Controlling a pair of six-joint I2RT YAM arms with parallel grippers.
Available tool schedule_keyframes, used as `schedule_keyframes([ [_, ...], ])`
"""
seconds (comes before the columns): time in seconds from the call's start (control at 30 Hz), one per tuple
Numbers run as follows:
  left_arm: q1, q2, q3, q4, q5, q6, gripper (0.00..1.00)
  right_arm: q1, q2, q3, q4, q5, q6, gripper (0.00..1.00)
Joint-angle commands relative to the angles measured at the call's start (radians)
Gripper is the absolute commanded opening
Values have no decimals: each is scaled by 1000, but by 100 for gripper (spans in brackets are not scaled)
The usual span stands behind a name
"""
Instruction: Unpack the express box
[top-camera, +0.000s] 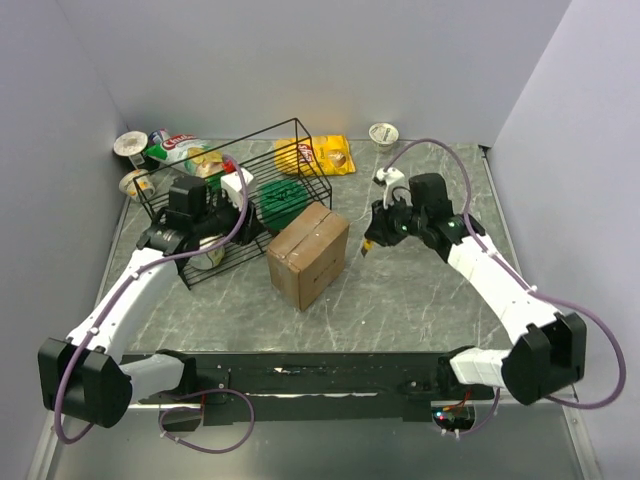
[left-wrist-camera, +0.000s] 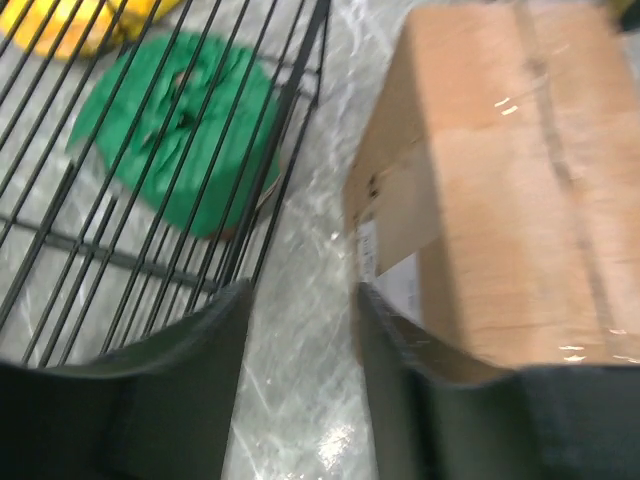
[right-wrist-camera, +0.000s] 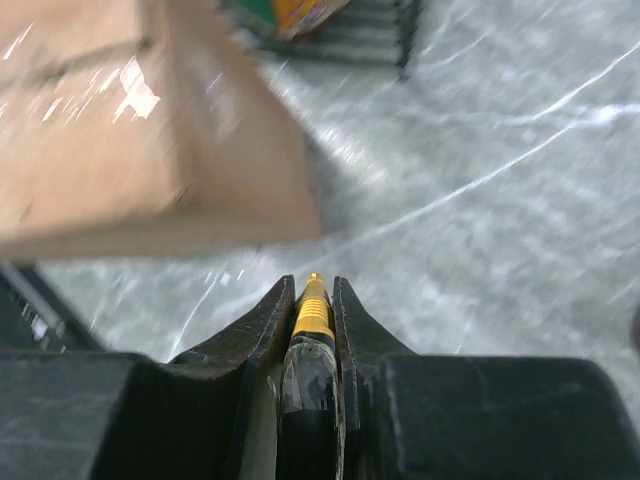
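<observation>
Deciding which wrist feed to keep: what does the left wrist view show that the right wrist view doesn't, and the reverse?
Only the left wrist view: the white label on the side of the express box, and the left gripper, jaws apart with nothing between them. Only the right wrist view: the right gripper, jaws closed on a gold-tipped tool. Both: the express box, the black wire basket and the marbled table.

Left pincer (left-wrist-camera: 302, 295) spread, right pincer (right-wrist-camera: 312, 288) clamped

White plastic left arm (top-camera: 130, 285): black joint housings.
White plastic right arm (top-camera: 490, 275): black joint housings.
Thin purple cables (top-camera: 430, 141): looping along both arms.
Matte black gripper fingers (right-wrist-camera: 255, 325): tapered.
</observation>
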Motion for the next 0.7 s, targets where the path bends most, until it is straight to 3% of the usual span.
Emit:
schedule_keyframes([
  [0.0,-4,-25,-27,37,-47,1,46,34,-88,-30,-36,-76,-33,0],
  [0.23,-73,1,-68,-66,225,258,41,100,-64,-60,47,-103,-10,0],
  [0.67,-283,150,-84,17,299,346,45,131,197,296,99,-27,-78,0],
])
